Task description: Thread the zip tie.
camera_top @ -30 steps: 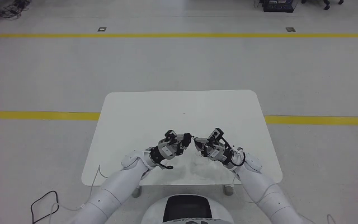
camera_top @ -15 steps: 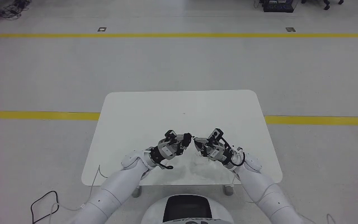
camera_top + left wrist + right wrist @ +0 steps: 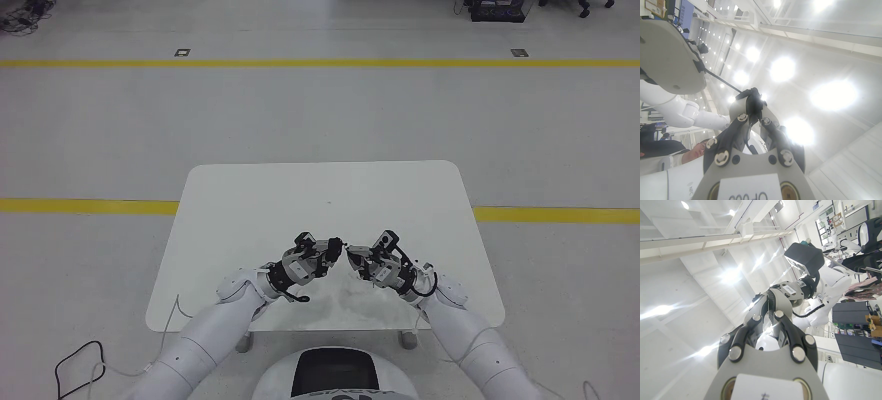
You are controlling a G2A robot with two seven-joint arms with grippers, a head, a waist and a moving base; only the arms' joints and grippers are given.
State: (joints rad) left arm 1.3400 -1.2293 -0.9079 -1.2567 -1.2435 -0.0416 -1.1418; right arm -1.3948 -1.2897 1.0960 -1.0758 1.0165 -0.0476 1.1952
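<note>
1. Left end effector (image 3: 753, 106) clenched on the dark bunched end of the zip tie (image 3: 721, 80); strap runs straight across to the right end effector (image 3: 769, 307), which is clamped on its other end
2. Zip tie is held in the air between the two, over the near-middle of the counter (image 3: 300, 190)
3. Progress, judged: both ends gripped and brought together; can't tell if the tip is in the head, too small. Left to do: feed through, pull
4. Room: end effectors nearly touch, tight between them; counter's near edge close under the forearms, far and side edges well apart
</note>
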